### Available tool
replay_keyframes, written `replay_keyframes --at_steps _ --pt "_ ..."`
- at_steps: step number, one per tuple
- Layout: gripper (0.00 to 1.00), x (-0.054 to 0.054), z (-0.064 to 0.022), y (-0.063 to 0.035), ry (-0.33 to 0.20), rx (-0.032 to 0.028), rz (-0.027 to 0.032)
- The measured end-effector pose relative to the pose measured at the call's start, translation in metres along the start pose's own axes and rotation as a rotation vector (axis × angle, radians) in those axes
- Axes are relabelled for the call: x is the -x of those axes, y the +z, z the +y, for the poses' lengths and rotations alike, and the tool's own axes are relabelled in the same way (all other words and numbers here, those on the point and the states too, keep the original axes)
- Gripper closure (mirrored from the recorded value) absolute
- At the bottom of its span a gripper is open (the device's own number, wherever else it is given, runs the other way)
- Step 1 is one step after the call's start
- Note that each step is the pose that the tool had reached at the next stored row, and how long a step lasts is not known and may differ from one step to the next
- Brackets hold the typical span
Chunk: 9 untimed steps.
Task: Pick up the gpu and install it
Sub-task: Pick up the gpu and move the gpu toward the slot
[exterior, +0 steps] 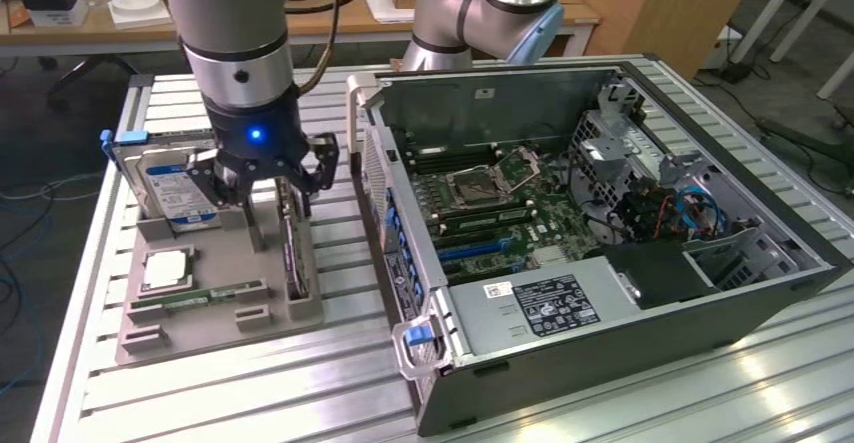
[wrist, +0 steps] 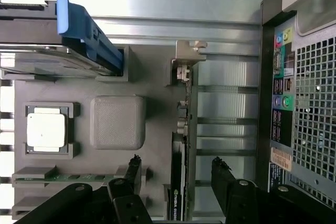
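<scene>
Slatted metal surface point(exterior: 240, 393) in a workshop, with a wooden desk point(exterior: 80, 38) behind: a robot arm point(exterior: 240, 53) hangs over a grey tray point(exterior: 214, 323) of computer parts, its black fingers point(exterior: 318, 168) spread wide and gripping nothing. The gpu point(exterior: 292, 253), a thin dark card, stands on its long edge in a slot along the side of the tray nearest the computer case point(exterior: 641, 333). That case lies open at the exterior view's right, its motherboard point(exterior: 521, 208) exposed. Seen from the wrist, one finger stands on each side of the card, with a gap showing on both sides. The card's silvery bracket point(wrist: 188, 56) sits at the end farther from the fingertips.

Three other parts share the tray. A hard drive point(exterior: 180, 188) (blue label facing out) stands upright at the far end. A square silver processor chip point(exterior: 167, 268) lies flat in its own recess. A green memory stick point(exterior: 200, 295) sits on edge in a slot near the front. The card remains seated in its slot, just beside the case's perforated rear wall.
</scene>
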<state>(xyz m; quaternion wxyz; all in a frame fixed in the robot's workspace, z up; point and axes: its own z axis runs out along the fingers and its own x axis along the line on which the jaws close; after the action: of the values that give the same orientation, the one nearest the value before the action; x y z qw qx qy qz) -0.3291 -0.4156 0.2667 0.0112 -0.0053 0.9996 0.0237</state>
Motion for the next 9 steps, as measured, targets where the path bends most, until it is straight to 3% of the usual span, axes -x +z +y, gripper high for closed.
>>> replay_keyframes --at_steps 9 --pt "0.35 0.001 -0.0046 0.0104 0.0 0.0 -0.0001"
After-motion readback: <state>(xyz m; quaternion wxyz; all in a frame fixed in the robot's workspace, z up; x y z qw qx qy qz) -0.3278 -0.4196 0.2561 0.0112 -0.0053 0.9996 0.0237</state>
